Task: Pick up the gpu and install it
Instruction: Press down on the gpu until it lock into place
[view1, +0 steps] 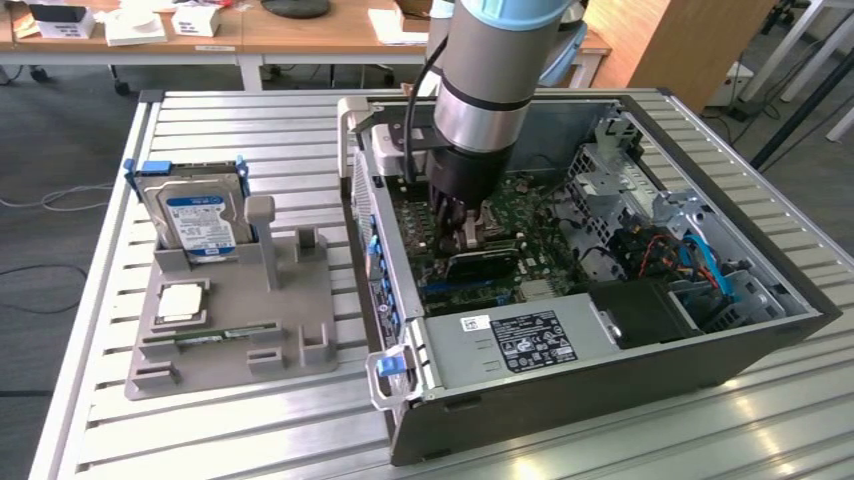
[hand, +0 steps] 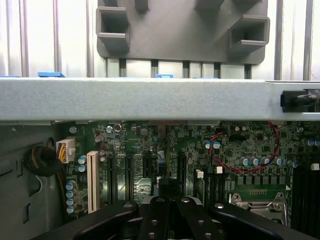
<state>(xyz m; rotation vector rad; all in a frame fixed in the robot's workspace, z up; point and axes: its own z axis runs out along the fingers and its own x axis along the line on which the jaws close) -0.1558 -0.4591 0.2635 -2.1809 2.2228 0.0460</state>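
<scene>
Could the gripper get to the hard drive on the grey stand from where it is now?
Probably, not directly: the gripper sits down inside the computer case, whose side wall stands between. The hard drive is uncovered from above.

Even, soft daylight filled the exterior view, with faint shadows under the grey holder (view1: 234, 320) and mild glare on the slatted metal table (view1: 667, 440). Inside the computer case (view1: 801, 300) it was dimmer. In the wrist view, the case's pale wall (hand: 150, 97) looked bright and slightly soft, while the motherboard (hand: 240, 145) stayed sharp.
</scene>
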